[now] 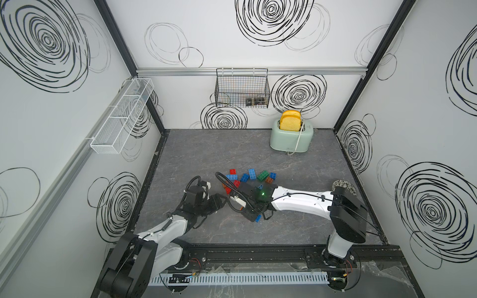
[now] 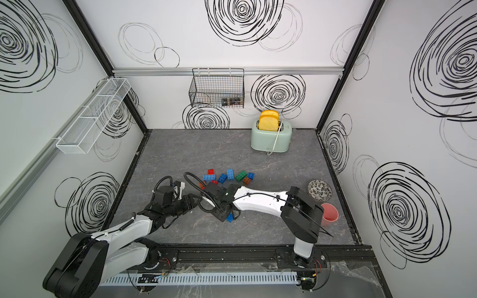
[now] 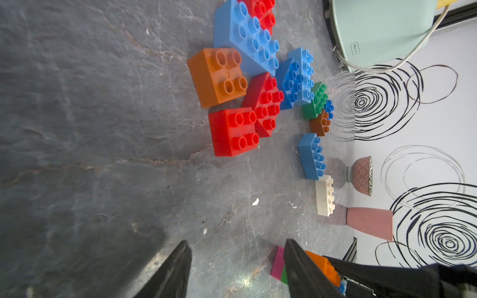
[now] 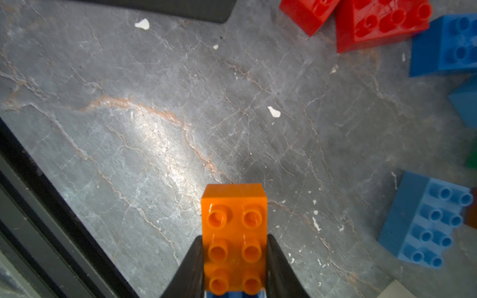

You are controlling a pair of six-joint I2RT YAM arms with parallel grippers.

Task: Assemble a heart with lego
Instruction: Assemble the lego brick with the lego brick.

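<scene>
The right gripper [image 4: 234, 238] squeezes an orange brick [image 4: 233, 206] tight, with a bit of blue showing under it. The brick is near the middle of the gray surface [image 4: 129, 129]. The left gripper [image 3: 237, 242] is close by, its two fingers spread with nothing between them. The loose bricks [image 1: 252, 173], red, blue, green and brown, lie just past both grippers, toward the back edge, where a toaster [image 1: 291, 140] stands.

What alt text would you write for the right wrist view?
The right gripper is shut on an orange brick, studs toward the camera, over a grey marbled table. Nearby lie red bricks and blue bricks.
</scene>
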